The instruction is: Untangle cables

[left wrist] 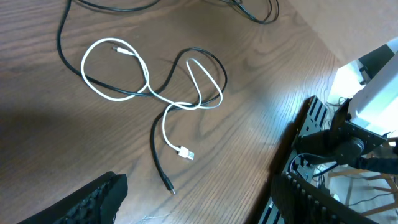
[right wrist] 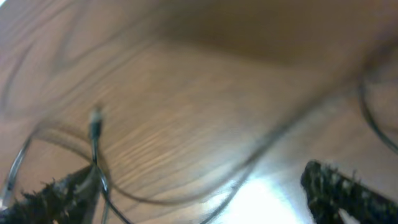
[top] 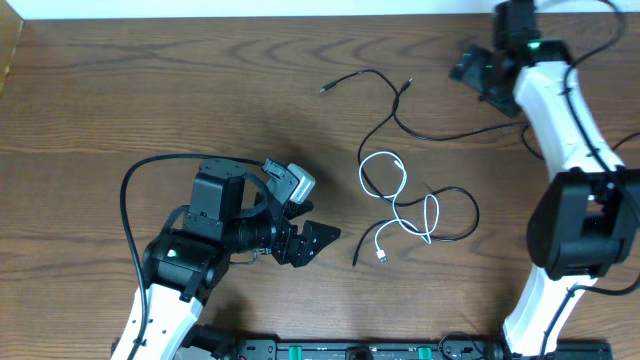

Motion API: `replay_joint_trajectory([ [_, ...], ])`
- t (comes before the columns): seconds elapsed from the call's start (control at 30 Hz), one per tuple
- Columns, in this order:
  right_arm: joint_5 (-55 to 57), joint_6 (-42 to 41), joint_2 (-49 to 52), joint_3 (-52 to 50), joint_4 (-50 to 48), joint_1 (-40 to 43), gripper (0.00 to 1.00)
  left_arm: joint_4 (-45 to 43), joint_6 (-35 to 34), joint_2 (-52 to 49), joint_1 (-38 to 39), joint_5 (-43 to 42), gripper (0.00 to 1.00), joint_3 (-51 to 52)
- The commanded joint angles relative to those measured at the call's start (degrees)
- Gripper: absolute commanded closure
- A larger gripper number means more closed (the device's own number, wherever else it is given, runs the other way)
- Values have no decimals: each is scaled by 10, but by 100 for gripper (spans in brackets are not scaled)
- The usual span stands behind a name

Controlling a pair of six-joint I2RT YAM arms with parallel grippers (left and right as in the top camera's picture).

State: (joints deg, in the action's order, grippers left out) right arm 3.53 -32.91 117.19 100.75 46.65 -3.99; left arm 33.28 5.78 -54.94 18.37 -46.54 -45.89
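Cables are seen loose on the wood table (top: 150,90), all flat, none lifted. The white cable (left wrist: 164,127) is laid just off table centre toward 3 o'clock, coiled in two loops, w/ its USB plug end at the 6 o'clock side of the tangle. It is crossed in several spots by one of the black cables (top: 375,73), so the tangle is not undone. The black ones are spread from approx 12 o'clock down to centre. One is run off toward 2 o'clock near the R arm, and one is looped through the white coil w/ a free plug end beside the USB plug.

The L gripper (top: 305,242) is sat at approx 7 o'clock, pointed toward 3 o'clock, near the tangle but apart from it. Both fingers are caught in the left wrist view, at the bottom edge. Jaws are read as parted, nothing held.

The R gripper (right wrist: 198,177) is placed at 1 o'clock. Right wrist view is badly blurred. Fingers (right wrist: 56,193) are shown wide apart at the frame sides, so jaws are spread. A black cord w/ plug is seen running past one finger; contact can't be told.
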Motion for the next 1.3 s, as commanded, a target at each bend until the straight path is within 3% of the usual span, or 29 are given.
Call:
replay_joint_trajectory([
  [0.0, 19, 341, 3, -38, -40, -33, 1, 2, -5, 0, -2, -2, 21, -4],
  [0.1, 21, 560, 3, -78, -58, -47, 1, 1, -5, 0, -2, -1, 21, -4],
  [0.2, 23, 700, 3, -113, -57, -51, 1, 1, -4, 0, -2, -1, 21, -4],
  [0.27, 26, 749, 3, -128, -57, -51, 2, 1, -3, 0, -2, -1, 21, -4],
  [0.57, -47, 821, 5, -156, -72, -48, 12, 1, -3, 0, -2, -1, 21, -4],
  [0.77, -97, 816, 25, -162, -75, -49, 16, 3, -3, 0, -2, -1, 20, -4],
  [0.87, -108, 816, 30, -162, -75, -49, 27, 8, -3, 0, -2, -1, 21, -4],
  [0.9, -118, 816, 30, -162, -75, -49, 36, 9, -3, 0, -2, -1, 20, -4],
  [1.0, -130, 816, 30, -162, -75, -49, 52, 10, -3, 0, -2, -1, 21, -4],
  [1.07, -130, 816, 30, -162, -77, -49, 79, 10, -3, 0, -2, -1, 21, -4],
  [1.1, -129, 815, 30, -162, -77, -49, 99, 10, -3, 0, -2, -1, 21, -4],
  [1.27, -129, 755, 23, -161, -76, -49, 99, 10, -3, 0, -2, -1, 21, -4],
])
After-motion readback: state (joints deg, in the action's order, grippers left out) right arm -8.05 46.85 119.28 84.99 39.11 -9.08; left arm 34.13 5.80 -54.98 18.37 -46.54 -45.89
